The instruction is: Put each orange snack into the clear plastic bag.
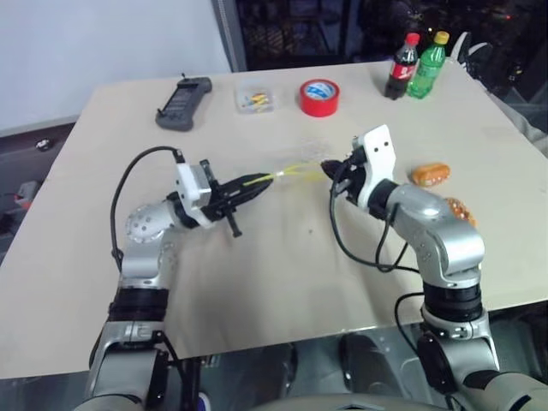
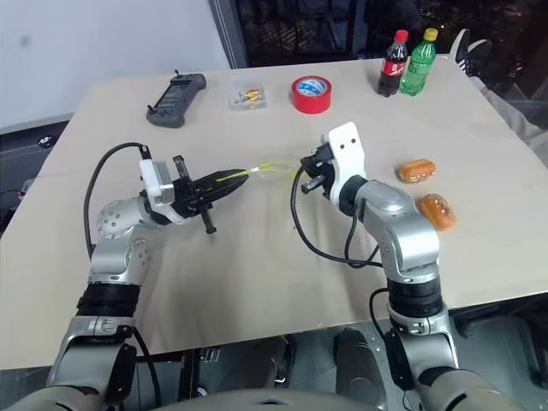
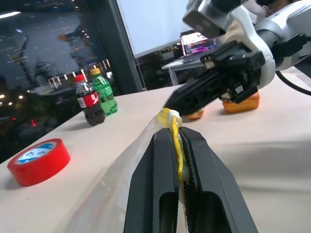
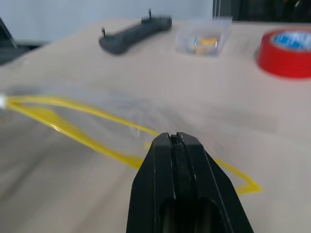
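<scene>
The clear plastic bag (image 1: 298, 163) hangs just above the table's middle, stretched between my two grippers, its yellow seal strip (image 4: 73, 131) spread in a loop. My left gripper (image 1: 257, 181) is shut on one end of the strip (image 3: 174, 141). Facing it from the right, my right gripper (image 1: 330, 169) is shut, its tips (image 4: 173, 138) on the bag's other edge. Two orange snacks (image 1: 430, 175) (image 1: 460, 210) lie on the table to the right, beyond my right arm, apart from both grippers.
At the back of the wooden table (image 1: 282, 282) stand a red tape roll (image 1: 319, 97), a small clear box of yellow bits (image 1: 255, 98), a black handheld device (image 1: 183, 103), a cola bottle (image 1: 401, 67) and a green bottle (image 1: 426, 64).
</scene>
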You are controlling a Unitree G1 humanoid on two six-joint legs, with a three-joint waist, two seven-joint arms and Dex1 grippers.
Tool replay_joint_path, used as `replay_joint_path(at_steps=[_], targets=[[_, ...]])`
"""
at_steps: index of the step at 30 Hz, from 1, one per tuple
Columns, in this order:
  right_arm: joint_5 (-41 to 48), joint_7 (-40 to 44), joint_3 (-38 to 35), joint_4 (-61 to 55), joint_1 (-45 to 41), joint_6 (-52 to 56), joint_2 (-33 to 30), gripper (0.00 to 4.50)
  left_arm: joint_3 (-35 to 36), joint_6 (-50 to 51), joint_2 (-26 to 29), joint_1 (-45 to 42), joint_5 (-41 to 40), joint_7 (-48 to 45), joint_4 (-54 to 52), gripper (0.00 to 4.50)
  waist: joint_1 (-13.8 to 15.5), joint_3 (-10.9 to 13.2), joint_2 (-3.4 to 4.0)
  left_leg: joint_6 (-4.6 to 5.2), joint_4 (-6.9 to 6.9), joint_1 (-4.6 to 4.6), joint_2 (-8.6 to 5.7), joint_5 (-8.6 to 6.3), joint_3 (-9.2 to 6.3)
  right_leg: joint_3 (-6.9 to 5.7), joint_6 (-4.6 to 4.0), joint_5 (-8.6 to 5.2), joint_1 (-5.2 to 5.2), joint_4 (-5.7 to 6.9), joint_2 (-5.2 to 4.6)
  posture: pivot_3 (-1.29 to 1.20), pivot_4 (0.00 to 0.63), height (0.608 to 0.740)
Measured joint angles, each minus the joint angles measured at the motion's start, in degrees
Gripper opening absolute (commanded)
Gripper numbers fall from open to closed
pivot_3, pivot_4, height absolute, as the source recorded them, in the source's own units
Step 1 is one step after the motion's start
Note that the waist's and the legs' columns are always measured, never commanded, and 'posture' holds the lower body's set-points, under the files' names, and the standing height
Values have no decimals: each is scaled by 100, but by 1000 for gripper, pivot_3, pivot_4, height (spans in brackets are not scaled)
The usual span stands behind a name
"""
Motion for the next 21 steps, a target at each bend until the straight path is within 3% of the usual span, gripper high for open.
replay_joint_path(at_steps=[14, 21], targets=[[505, -6, 103, -167, 175, 205, -470, 41, 72, 100, 89, 254, -78, 45, -277, 0, 0, 0, 0, -1, -1, 1, 11, -1, 3, 0, -1, 1, 1, -2, 4, 0, 150, 740], [-193, -364, 852, 1593, -152, -1110, -83, 41, -60, 185, 111, 421, -77, -88, -494, 0, 4, 0, 0, -4, -2, 7, 21, 0, 9, -1, -14, 10, 1, -2, 16, 0, 150, 740]])
